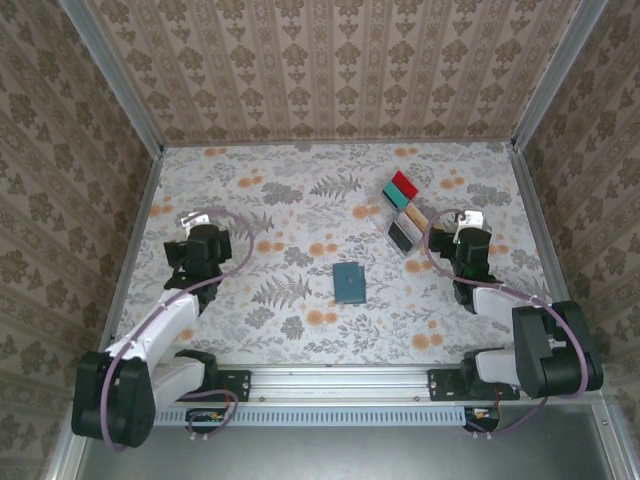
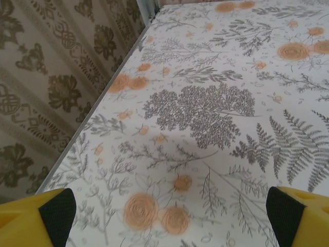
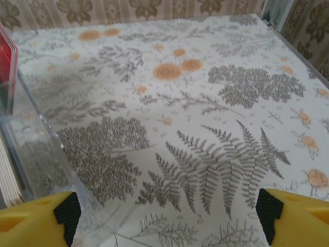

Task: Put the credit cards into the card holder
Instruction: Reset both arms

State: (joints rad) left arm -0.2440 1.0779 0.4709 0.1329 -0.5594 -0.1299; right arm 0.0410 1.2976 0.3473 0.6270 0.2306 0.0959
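The credit cards (image 1: 404, 210) stand on edge in a clear rack (image 3: 36, 149) just left of the right hand (image 1: 468, 243), their row running far to near. The left hand (image 1: 200, 248) is well apart from them. The card holder (image 1: 349, 283) lies flat at mid-worktop (image 1: 300, 200), nearer the right arm. Both hands stand wide and empty, so the right arm is judged better placed for the pick.

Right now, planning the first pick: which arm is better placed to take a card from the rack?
Right. The right gripper, open, sits beside the rack of cards; the left gripper is across the table, beyond the wallet.
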